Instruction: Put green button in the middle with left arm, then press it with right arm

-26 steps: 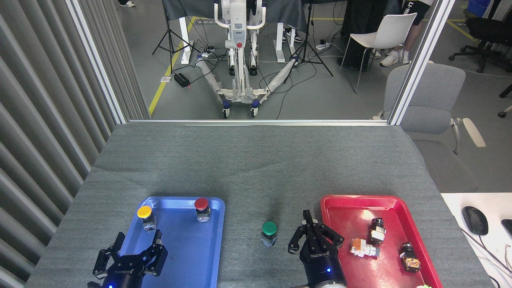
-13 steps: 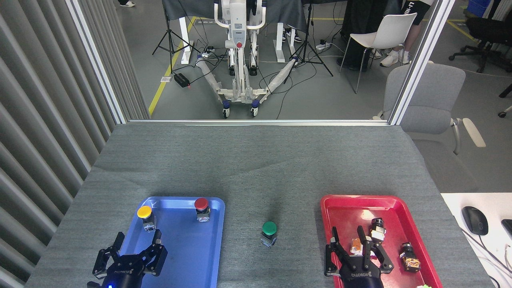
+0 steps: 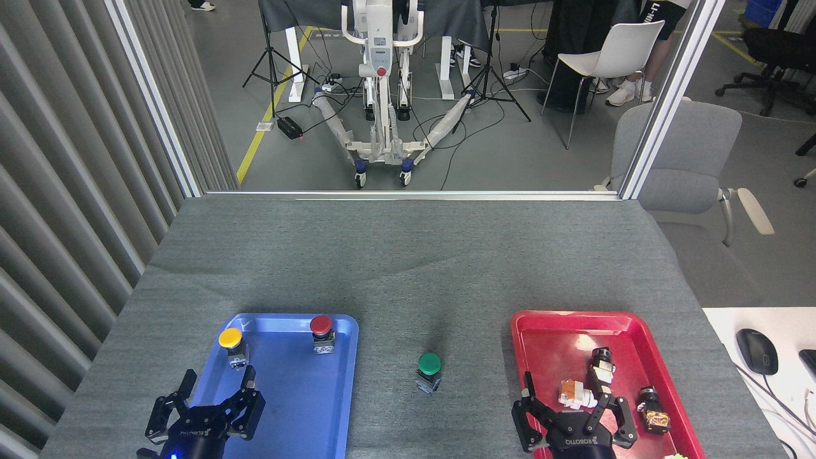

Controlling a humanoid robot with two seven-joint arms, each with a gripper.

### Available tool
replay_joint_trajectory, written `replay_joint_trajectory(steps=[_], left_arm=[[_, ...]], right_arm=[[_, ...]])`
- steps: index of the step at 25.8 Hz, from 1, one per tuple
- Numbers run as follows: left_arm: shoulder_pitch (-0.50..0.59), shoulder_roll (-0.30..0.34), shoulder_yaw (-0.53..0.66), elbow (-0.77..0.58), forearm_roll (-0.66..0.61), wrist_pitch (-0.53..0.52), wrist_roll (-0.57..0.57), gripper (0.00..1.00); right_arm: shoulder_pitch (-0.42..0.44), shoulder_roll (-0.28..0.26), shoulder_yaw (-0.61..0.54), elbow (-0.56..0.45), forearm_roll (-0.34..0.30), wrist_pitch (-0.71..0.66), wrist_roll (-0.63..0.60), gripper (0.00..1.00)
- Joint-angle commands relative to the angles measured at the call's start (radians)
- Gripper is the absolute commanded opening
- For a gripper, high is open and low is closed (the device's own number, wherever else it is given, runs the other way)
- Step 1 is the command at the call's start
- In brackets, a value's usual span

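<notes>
The green button (image 3: 429, 364) stands upright on its small grey base on the dark grey cloth (image 3: 408, 268), between the blue tray (image 3: 338, 395) and the red tray (image 3: 548, 331). My left gripper (image 3: 217, 389) is open at the bottom left, over the near-left part of the blue tray, holding nothing. My right gripper (image 3: 574, 398) is open low over the near part of the red tray, well to the right of the green button, with nothing between its fingers.
A yellow button (image 3: 231, 345) and a red button (image 3: 321, 332) stand at the far end of the blue tray. Several small switch parts (image 3: 600, 366) lie in the red tray. A computer mouse (image 3: 757, 350) lies on the white desk at the right.
My right gripper has moved from beside the green button back and right over the red tray. The left gripper and the green button have stayed put.
</notes>
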Motion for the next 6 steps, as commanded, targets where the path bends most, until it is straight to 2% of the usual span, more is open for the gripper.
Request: replay_joint_trajectory(steps=[1,6], left_arm=[[0.000,0.001,0.000,-0.001,0.000,0.000,0.000,1.00],[0.000,-0.001,0.000,-0.003,0.000,-0.001,0.001,1.00]], right_arm=[[0.002,0.002,0.000,0.000,0.000,0.000,0.000,1.00],[0.004,0.002,0.000,0.000,0.000,0.000,0.000,1.00]])
